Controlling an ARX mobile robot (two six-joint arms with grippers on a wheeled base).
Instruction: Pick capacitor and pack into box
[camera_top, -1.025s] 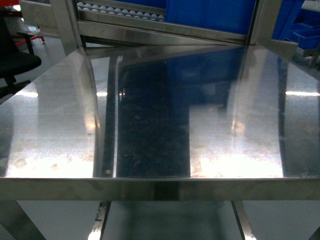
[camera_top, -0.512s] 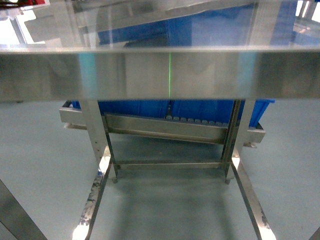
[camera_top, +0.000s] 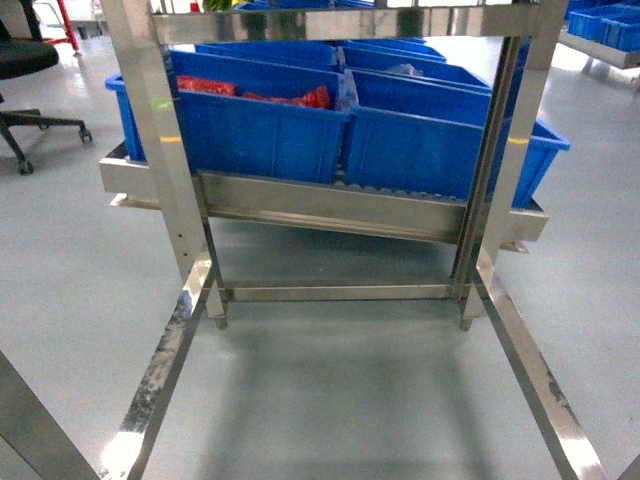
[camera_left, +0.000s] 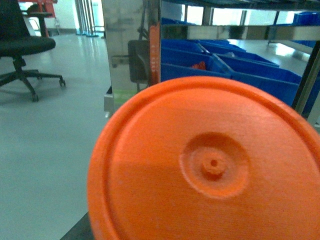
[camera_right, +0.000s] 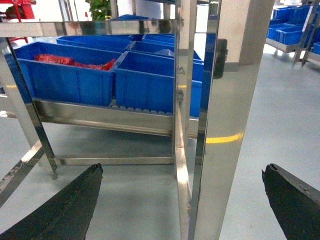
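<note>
A big orange disc (camera_left: 210, 170) with a raised rim and a small central hub fills most of the left wrist view, very close to the camera. I cannot tell whether it is the capacitor. It hides the left gripper's jaws; only a dark sliver (camera_left: 75, 233) shows at the bottom edge. My right gripper (camera_right: 182, 170) is open, its black fingertips (camera_right: 75, 200) far apart and empty, held level well above the floor before a steel table leg (camera_right: 225, 115). The box is out of view. Neither gripper shows in the head view.
Blue plastic bins (camera_top: 265, 125) sit on a steel roller rack (camera_top: 320, 205); one holds red items (camera_top: 290, 97). Steel legs (camera_top: 160, 160) and floor rails (camera_top: 535, 375) frame the grey floor. An office chair (camera_left: 25, 47) stands at the left.
The head view has dropped from the shiny steel tabletop, past its front edge, to the space under the table, where the rack of blue bins and the floor now show.
</note>
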